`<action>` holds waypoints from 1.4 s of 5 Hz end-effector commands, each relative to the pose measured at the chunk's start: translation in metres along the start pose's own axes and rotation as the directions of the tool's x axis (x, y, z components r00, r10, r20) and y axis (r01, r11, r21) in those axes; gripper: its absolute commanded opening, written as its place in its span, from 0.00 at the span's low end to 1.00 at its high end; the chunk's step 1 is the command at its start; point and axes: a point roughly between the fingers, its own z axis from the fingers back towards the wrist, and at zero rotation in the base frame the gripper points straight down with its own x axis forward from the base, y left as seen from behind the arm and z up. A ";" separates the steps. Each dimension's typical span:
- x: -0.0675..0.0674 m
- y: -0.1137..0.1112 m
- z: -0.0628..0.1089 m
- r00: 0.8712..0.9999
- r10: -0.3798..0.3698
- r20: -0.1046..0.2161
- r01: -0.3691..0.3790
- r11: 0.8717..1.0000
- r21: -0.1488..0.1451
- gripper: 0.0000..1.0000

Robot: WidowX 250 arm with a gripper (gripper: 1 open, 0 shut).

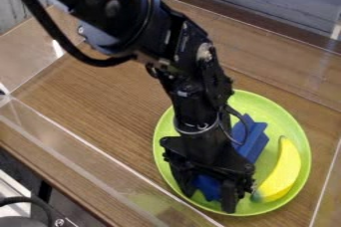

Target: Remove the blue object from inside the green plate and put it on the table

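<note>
One blue object matters here, and it sits inside the green plate, running from the middle toward the near-left part of the dish, with the yellow banana lying just beside it on the right, near the plate's right rim. The plate itself rests on the worktop, near the clear acrylic wall at the near edge. Gripper points almost straight down over the near end of the blue piece, jaws spread wide and straddling it; a bit of blue shows between and below the fingers, but whether the pads already touch it cannot be told, and nothing looks lifted. Block looks like moulded hard plastic: stiff, light, not fragile, probably a little slick, so it should not deform under a squeeze but could slip or pivot if pinched near one end. Best hold, as a judgement, is across the narrow width near the middle of its length, pads on the two long flat sides below the raised ridge, not on the ridge top. Banana is close, so a wide finger may nudge it. Plate is light too and may slide or tip if the block drags on the rim during the lift.
</note>
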 end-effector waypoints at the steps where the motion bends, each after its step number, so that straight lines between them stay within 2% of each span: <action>1: -0.001 0.003 -0.003 0.998 -0.068 -0.017 0.068 0.998 0.007 0.00; 2: -0.001 0.006 -0.003 0.993 -0.117 -0.027 0.117 0.993 0.008 0.00; 4: 0.001 0.020 -0.001 0.986 -0.165 -0.035 0.166 0.986 0.012 0.00; 7: 0.002 0.034 0.038 0.969 -0.241 -0.047 0.242 0.970 0.019 0.00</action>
